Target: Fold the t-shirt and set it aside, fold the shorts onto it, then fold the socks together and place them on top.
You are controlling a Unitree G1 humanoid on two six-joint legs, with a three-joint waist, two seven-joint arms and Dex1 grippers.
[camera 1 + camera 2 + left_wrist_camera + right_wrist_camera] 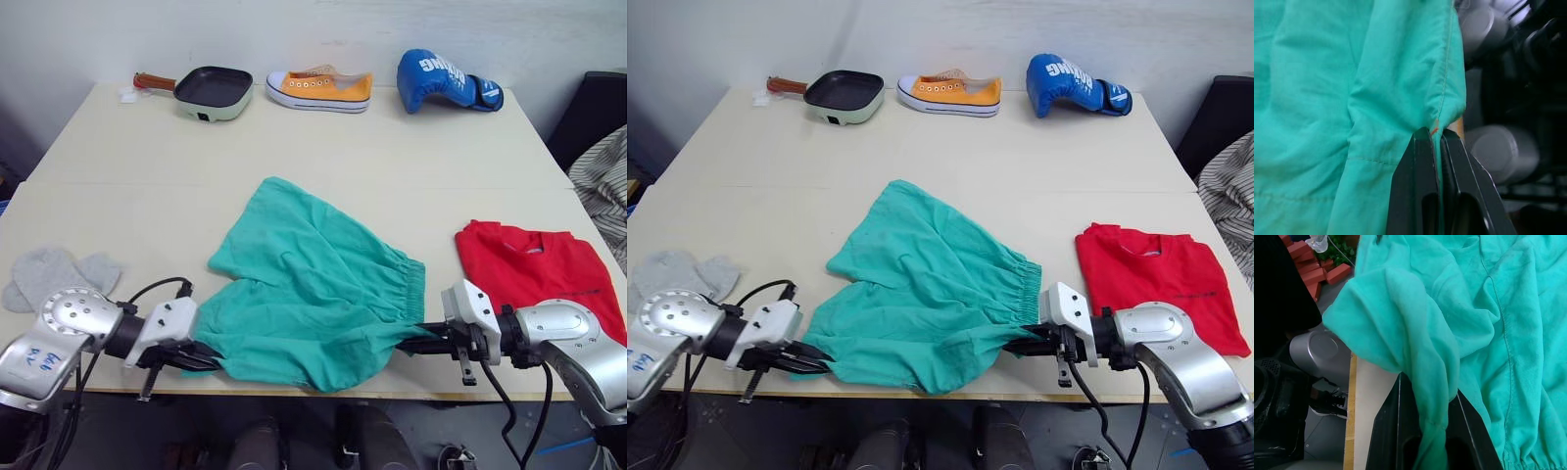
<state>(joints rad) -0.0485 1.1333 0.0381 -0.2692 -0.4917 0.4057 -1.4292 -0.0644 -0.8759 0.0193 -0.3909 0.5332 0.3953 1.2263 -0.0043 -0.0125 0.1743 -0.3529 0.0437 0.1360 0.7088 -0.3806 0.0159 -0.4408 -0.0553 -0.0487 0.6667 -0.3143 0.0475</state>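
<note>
1. Head camera, starting at the robot's left: the grey socks (54, 274) lie flat at the left edge of the table (323, 147), untouched.
2. Next, the left gripper (196, 358) is pinched closed on a near corner of the green shorts (313, 294) at the table's front edge.
3. The shorts lie spread across the middle of the table, waistband toward the right.
4. The right gripper (419, 342) is clamped on the near waistband corner.
5. Farthest right, the red t-shirt (539, 274) lies folded, apart from the shorts.
6. Judged stage: folding the shorts has begun. Next, both grippers likely need to carry the near edge over the far edge.
</note>
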